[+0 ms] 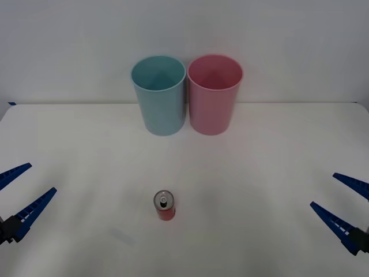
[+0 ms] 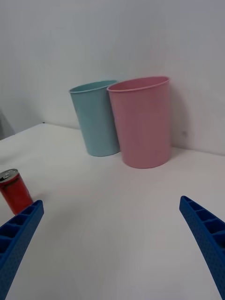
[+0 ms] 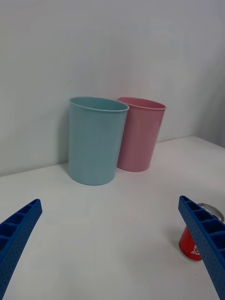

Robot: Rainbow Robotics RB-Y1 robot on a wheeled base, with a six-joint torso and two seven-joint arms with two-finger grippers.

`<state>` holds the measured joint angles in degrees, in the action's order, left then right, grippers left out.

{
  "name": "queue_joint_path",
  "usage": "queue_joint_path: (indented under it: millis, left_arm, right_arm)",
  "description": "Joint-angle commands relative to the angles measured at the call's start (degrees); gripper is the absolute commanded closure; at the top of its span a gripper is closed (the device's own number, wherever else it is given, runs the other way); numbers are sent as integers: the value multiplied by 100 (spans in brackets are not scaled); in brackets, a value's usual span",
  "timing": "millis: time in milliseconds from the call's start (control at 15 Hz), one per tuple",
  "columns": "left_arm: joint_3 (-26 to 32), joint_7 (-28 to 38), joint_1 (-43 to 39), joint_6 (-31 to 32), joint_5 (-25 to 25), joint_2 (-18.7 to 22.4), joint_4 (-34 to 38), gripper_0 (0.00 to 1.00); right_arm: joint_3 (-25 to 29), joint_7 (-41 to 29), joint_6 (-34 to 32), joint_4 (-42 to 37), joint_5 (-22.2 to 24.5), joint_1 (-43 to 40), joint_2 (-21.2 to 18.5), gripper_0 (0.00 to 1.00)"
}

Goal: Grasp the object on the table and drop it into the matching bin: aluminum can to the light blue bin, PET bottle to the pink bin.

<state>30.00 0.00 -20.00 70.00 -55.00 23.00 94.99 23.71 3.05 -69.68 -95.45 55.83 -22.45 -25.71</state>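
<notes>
While both arms are raised at the near corners of the bench (image 1: 86, 150), I count two hands, one can and two bins. Nearest me on the left, the left hand (image 1: 22, 193) hangs over the bench's near left edge with its two blue ribbed fingers (image 3: 18, 229) spread wide and nothing between them. On the opposite side, the right hand (image 1: 340, 199) hangs over the near right edge, its two fingers (image 2: 206, 234) just as wide apart and holding nothing. Between the two hands and a little farther out, the single aluminum can (image 1: 164, 206) stands upright on the white surface, red with a silver top and pull tab, roughly centred and well apart from either hand. From the left wrist view the can (image 3: 194, 241) shows partly behind one finger; from the right wrist view it (image 2: 15, 191) stands just beyond a fingertip. At the far side of the bench, near the wall, the light blue bin (image 1: 159, 95) stands upright on the left, and the pink bin (image 1: 214, 94) stands upright just beside it on the right, the two so close that I cannot tell whether they touch.
</notes>
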Motion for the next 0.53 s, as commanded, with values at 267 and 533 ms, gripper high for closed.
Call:
queue_joint_path:
  millis: [267, 533]
  left_arm:
    - [0, 0, 0, 0, 0, 0, 1, 0]
    - [0, 0, 0, 0, 0, 0, 1, 0]
  right_arm:
    - [-640, 336, 34, 0, 130, -13, -13, 0]
    - [-1026, 899, 201, 9, 130, -22, -13, 0]
